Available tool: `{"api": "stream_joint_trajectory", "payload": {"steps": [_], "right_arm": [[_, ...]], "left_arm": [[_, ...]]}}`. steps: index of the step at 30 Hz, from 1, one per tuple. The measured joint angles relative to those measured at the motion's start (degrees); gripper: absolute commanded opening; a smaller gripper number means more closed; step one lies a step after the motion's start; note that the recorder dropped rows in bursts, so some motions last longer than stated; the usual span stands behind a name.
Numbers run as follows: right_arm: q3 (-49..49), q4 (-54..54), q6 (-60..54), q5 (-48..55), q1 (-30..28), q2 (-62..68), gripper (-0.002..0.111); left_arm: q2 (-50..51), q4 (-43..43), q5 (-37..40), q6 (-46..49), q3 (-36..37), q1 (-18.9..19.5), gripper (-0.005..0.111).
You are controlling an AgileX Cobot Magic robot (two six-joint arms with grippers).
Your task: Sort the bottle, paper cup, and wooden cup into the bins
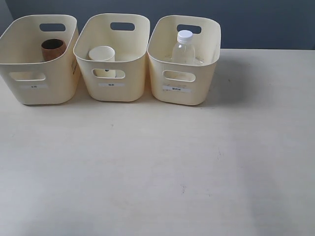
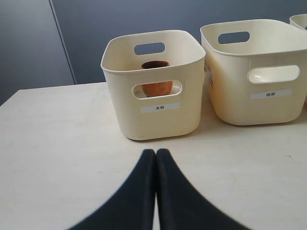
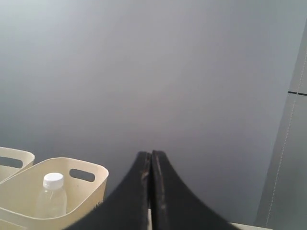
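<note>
The left gripper [image 2: 156, 158] was closed, its two black fingers [image 2: 136, 191] pressed together with nothing between them; it was held well above the table [image 2: 62, 143], pointing toward the left bin [image 2: 158, 122] and well apart from its front wall. The right gripper [image 3: 151, 155] was closed and empty too; it was held high, so its camera saw mostly the grey wall [image 3: 153, 72], with the right bin [image 3: 91, 187] lower down. Neither gripper appeared in the exterior view; I judge that both arms were drawn back from the work area.

In the exterior view, the wooden cup [image 1: 53, 49] stood upright in the left bin, at about eleven o'clock of the table; the paper cup [image 1: 102, 55] stood upright in the middle bin [image 1: 112, 91] at twelve o'clock, near its front wall; the bottle [image 1: 184, 48] stood upright in the right bin at about one o'clock. Each thing had its own bin, which I think follows the small labels [image 2: 160, 108] on the fronts; so the sorting looked finished.

The bins stood in one row along the far edge of the table, their rims touching or almost touching; I cannot tell which. From three o'clock through six to nine, the table was bare and gave wide room for the arms; only the bin rims could catch a finger.
</note>
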Motion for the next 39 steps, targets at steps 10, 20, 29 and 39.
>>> {"api": "stream_joint_trajectory", "payload": {"steps": [10, 20, 29, 39], "right_arm": [[2.5, -2.9, 6.0, -0.1, -0.2, -4.7, -0.001], [12.2, 47.2, -41.4, -2.5, -0.2, -4.7, -0.001], [16.7, 58.9, -52.2, 3.7, -0.2, -4.7, -0.001], [21.8, 103.0, -100.3, 11.4, -0.2, -5.9, -0.001]], "left_arm": [[0.0, 0.0, 0.0, 0.0, 0.0, 0.0, 0.0], [0.0, 0.0, 0.0, 0.0, 0.0, 0.0, 0.0], [0.0, 0.0, 0.0, 0.0, 0.0, 0.0, 0.0], [0.0, 0.0, 0.0, 0.0, 0.0, 0.0, 0.0]]}}
